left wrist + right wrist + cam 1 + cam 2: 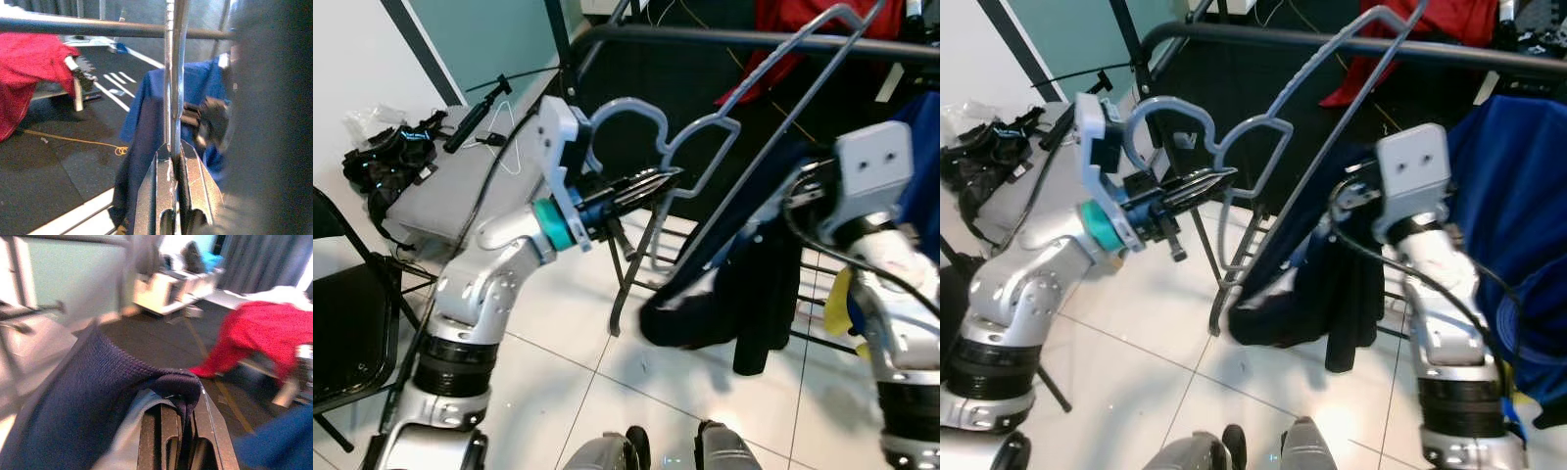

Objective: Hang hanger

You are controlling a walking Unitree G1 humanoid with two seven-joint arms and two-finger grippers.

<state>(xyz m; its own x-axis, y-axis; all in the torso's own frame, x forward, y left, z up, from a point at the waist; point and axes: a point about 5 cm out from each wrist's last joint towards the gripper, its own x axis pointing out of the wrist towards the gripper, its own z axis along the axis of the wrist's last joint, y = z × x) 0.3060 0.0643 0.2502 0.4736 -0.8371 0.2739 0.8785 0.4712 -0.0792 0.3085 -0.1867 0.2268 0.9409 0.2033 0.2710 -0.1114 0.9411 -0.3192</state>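
1. Grey hanger (744,127) sits tilted in mid-air in front of the black rack rail (1351,44), its top crossing the rail; hooked or not, can't tell.
2. A dark navy garment (724,294) is held by the right pincer, off the hanger, and hangs down toward the white tile floor (558,372).
3. Left pincer (651,186): fingers closed tight on the hanger's curly grey end. Left wrist view confirms it, with the thin grey hanger bar (172,98) clamped between the two fingers and running straight up past the rail.
4. Right pincer (178,431): closed on a fold of the navy garment with pale cloth under it, seen in the right wrist view. In the eye views the right wrist (1415,181) sits at the garment side of the hanger, fingers hidden by cloth.
5. The wrist views add background: a red garment (29,63) over a frame behind the rail and a blue garment (195,93) hanging next to the hanger.
6. Eye views show a black folding chair (342,323) at the robot's left and a grey surface (450,186) with cables.
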